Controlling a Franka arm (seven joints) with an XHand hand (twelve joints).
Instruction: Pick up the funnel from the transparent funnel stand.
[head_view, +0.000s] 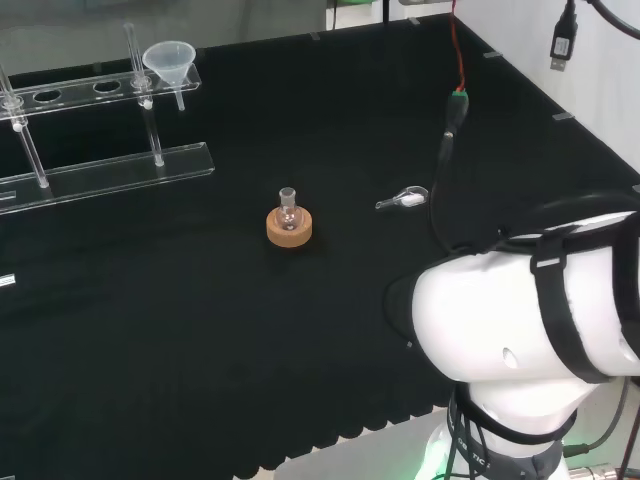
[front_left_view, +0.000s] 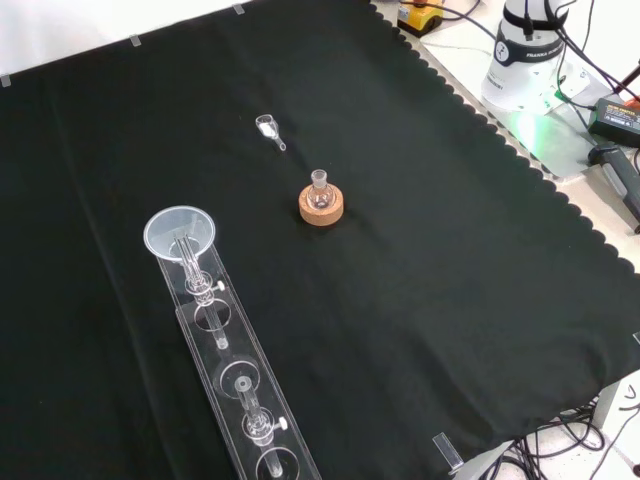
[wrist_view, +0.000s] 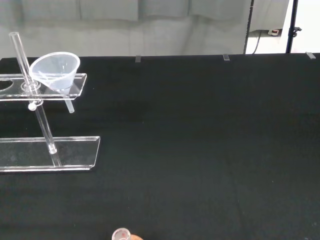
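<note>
Funnel waiting in the stand, hand state unknown

Head view: funnel (head_view: 168, 62) is sitting in the end hole of the transparent funnel stand (head_view: 110, 170) at the far left of the black cloth (head_view: 250, 370). Its stem is hanging down through the top plate. A small flask (head_view: 289, 208) is standing on a cork ring (head_view: 289, 227) mid-bench, well apart from the stand. A small clear piece (head_view: 404, 199) is lying to its right. The arm's white link (head_view: 520, 310) is sitting low right. I cannot tell whether the hand is open or closed.

Front view: funnel (front_left_view: 180, 236) is occupying the stand's (front_left_view: 235, 385) upper end, cone mouth facing up, with an upright rod close against it. Cork ring (front_left_view: 322, 206) is sitting up and right of it, and the clear piece (front_left_view: 268, 127) is lying beyond that.

Wrist view: funnel (wrist_view: 56, 70) looks tilted in its hole, stem (wrist_view: 69, 105) poking out below the top plate (wrist_view: 42, 87), next to an upright rod (wrist_view: 35, 95).

Judgement: approach not started. Coming in from the stand's open end is looking safest, pinching the cone rim and lifting straight up along the stem until it clears the plate. Dragging sideways is risking tipping the stand. Keep off the rod.
</note>
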